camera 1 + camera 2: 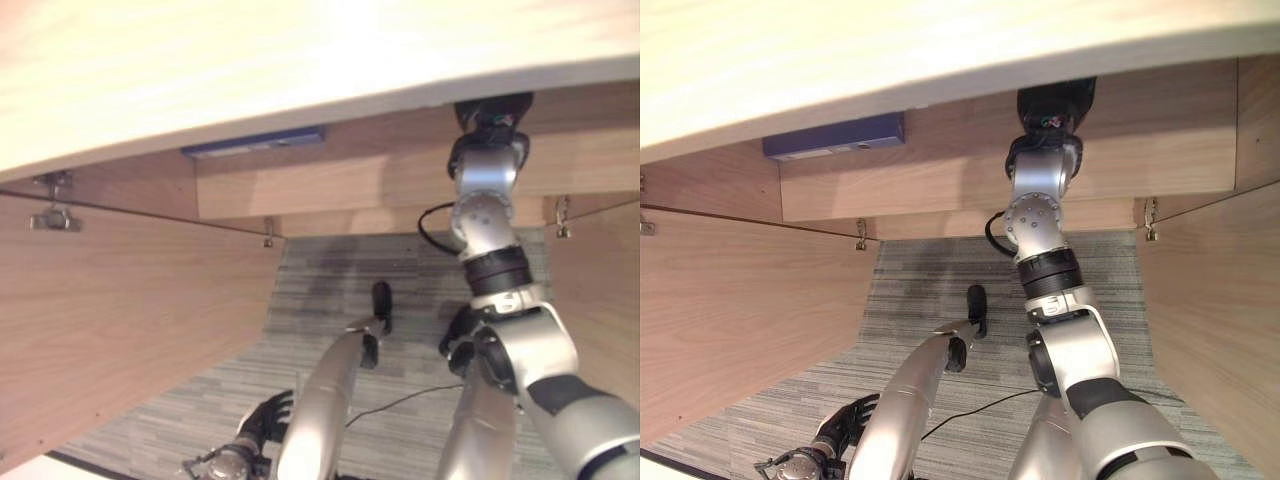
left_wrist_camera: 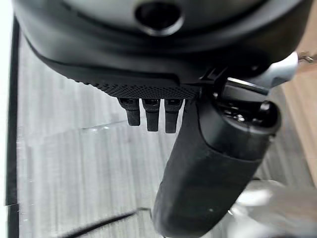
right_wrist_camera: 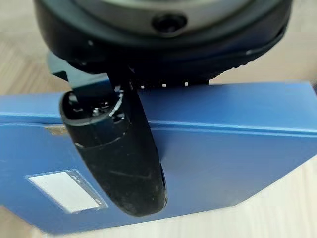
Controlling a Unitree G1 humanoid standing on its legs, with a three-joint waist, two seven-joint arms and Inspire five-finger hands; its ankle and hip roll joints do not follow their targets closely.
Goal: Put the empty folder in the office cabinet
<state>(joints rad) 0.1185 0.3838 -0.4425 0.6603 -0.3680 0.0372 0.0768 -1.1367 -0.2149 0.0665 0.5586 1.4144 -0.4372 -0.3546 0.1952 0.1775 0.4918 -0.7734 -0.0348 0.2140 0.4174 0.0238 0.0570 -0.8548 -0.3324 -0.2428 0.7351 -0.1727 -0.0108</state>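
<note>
The blue folder (image 1: 255, 142) lies inside the wooden cabinet, just under its top board (image 1: 300, 60), towards the left. In the right wrist view the folder (image 3: 223, 148) spans the scene, with a white label on its spine. My right arm reaches up into the cabinet. My right hand (image 1: 492, 112) sits at the opening, to the right of the visible part of the folder, half hidden under the top board. It grips the folder. My left hand (image 1: 265, 418) hangs low over the carpet, fingers relaxed and holding nothing.
Two cabinet doors stand open, one on the left (image 1: 120, 320) and one on the right (image 1: 600, 300). A wooden board (image 1: 320, 180) runs across below the folder. Grey striped carpet (image 1: 330, 290) covers the floor between the doors.
</note>
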